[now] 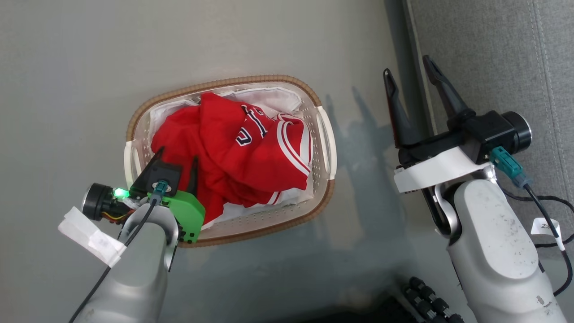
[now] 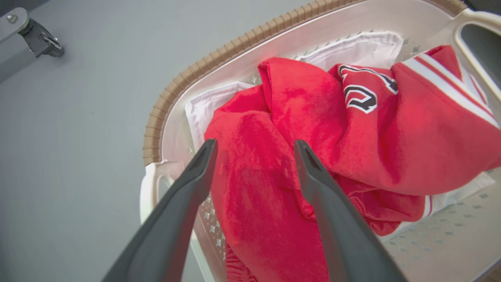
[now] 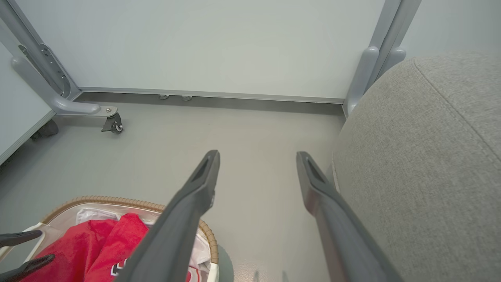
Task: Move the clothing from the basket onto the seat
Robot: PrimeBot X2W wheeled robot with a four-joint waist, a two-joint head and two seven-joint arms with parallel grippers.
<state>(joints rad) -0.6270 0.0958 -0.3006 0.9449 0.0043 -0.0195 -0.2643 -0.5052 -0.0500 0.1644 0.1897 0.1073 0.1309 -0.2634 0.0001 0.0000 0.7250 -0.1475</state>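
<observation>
- Left claw (image 1: 177, 154), fingers spread and empty, hangs over the clothing (image 1: 242, 152) at the basket's (image 1: 224, 83) left-handle end (clearly the nearer arm).
- Right claw (image 1: 406, 65), likewise spread, sits beside the seat (image 1: 493, 54).

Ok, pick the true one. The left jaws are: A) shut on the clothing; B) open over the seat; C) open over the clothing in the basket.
C: the left jaws stand apart above the red clothing heaped in the basket, clamping nothing.
</observation>
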